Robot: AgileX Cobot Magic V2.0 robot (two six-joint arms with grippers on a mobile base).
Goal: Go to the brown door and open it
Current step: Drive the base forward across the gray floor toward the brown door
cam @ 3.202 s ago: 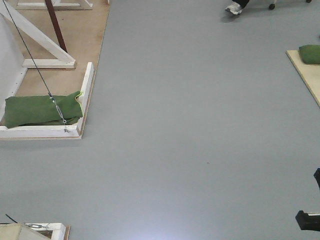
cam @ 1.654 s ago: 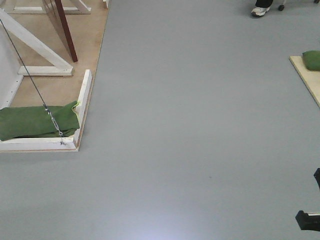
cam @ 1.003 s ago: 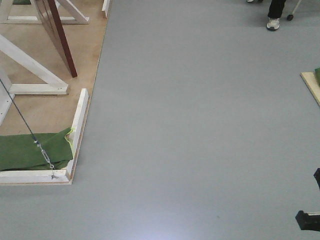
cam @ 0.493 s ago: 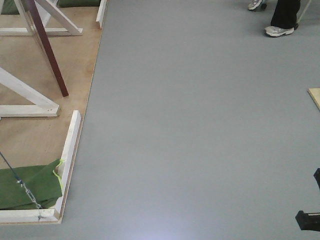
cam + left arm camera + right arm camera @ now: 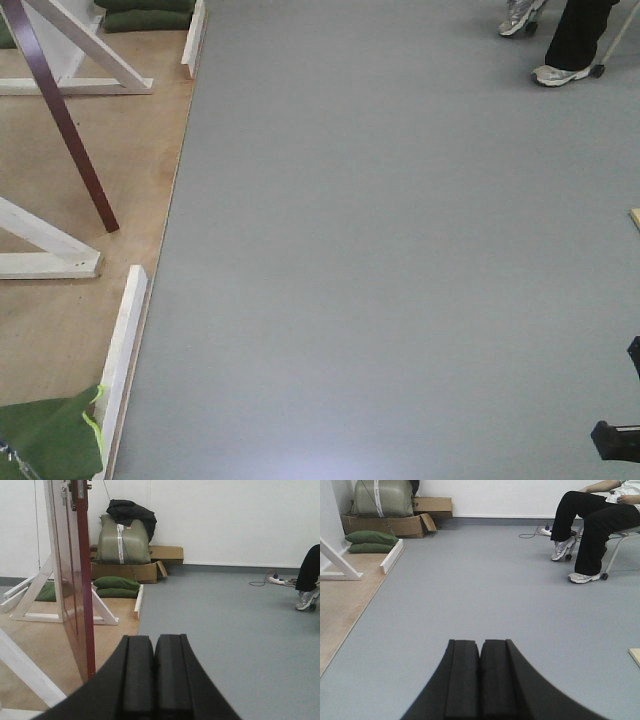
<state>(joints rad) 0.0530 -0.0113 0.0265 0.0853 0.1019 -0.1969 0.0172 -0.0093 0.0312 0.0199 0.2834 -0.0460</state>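
The brown door (image 5: 75,580) stands edge-on at the left of the left wrist view, reddish-brown, with a metal latch plate near the top. In the front view only its lower edge (image 5: 62,125) shows at the top left, over the plywood base. My left gripper (image 5: 153,642) is shut and empty, low in its view, a short way right of the door's edge. My right gripper (image 5: 480,645) is shut and empty over bare grey floor. The lock plate and keys are out of view.
White frame braces (image 5: 45,245) and a white kerb (image 5: 125,340) edge the plywood base (image 5: 60,330). Green sandbags (image 5: 117,586), a cardboard box (image 5: 140,570) and a grey bag (image 5: 122,540) lie by the far wall. A seated person's legs (image 5: 592,530) are at the right.
The base has rolled forward: the door's foot, braces and green sandbag have slid down and left in the front view. The person's feet have come further into view at the top right.
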